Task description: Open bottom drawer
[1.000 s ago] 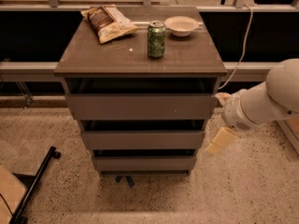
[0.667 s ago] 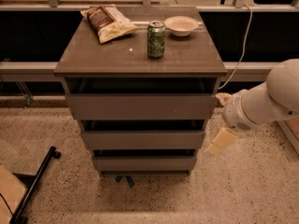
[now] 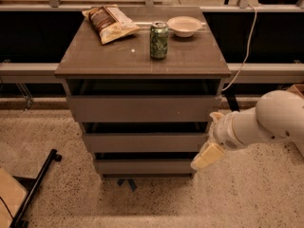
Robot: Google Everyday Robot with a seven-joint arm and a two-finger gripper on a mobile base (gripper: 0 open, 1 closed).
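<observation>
A grey-brown cabinet has three drawers with flat handleless fronts. The bottom drawer [image 3: 144,166] is the narrowest and lowest, close to the floor, and its front stands shut. Above it are the middle drawer [image 3: 145,142] and the top drawer [image 3: 144,109]. My gripper [image 3: 207,156] hangs at the end of the white arm [image 3: 266,122], just right of the cabinet, level with the bottom drawer's right end. Its cream fingers point down and to the left.
On the cabinet top [image 3: 95,56] lie a chip bag [image 3: 109,23], a green can [image 3: 158,40] and a white bowl [image 3: 184,25]. A black bar [image 3: 35,186] and a cardboard piece [image 3: 9,196] lie on the speckled floor at left. A white cable [image 3: 244,46] hangs at right.
The gripper has shifted slightly left and down toward the bottom drawer's right end. The drawers have not moved.
</observation>
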